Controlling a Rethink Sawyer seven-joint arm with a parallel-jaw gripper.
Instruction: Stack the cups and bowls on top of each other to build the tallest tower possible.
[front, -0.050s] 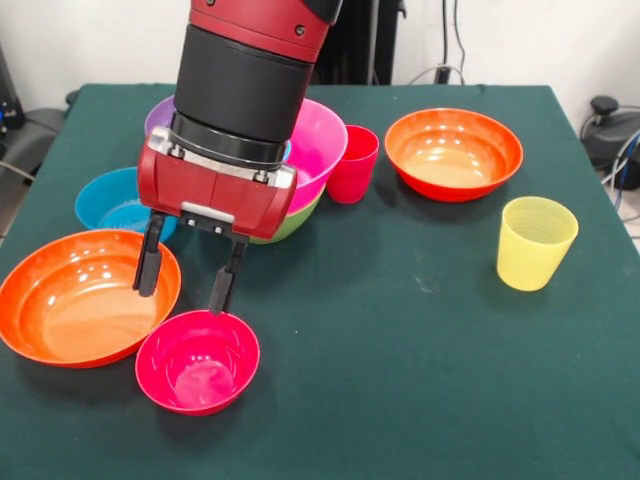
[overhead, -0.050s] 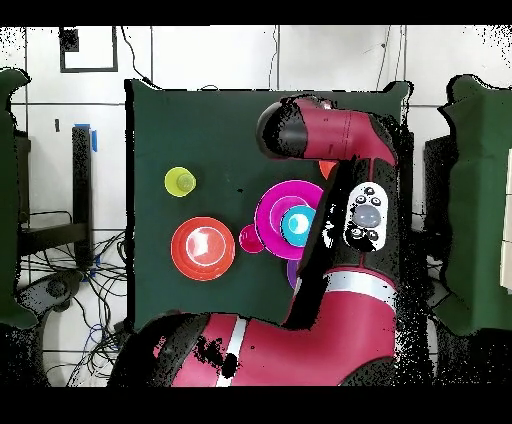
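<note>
I see my gripper with its two black fingers spread apart and holding nothing, hanging between the orange bowl and the small red-pink bowl. Just behind it stands the tower, pink bowl nested over green. The yellow cup sits well apart.

Open green surface fills the near right, with only the translucent yellow plastic cup on it. Near left, the wide orange plastic bowl and small red-pink bowl crowd together, touching.
</note>
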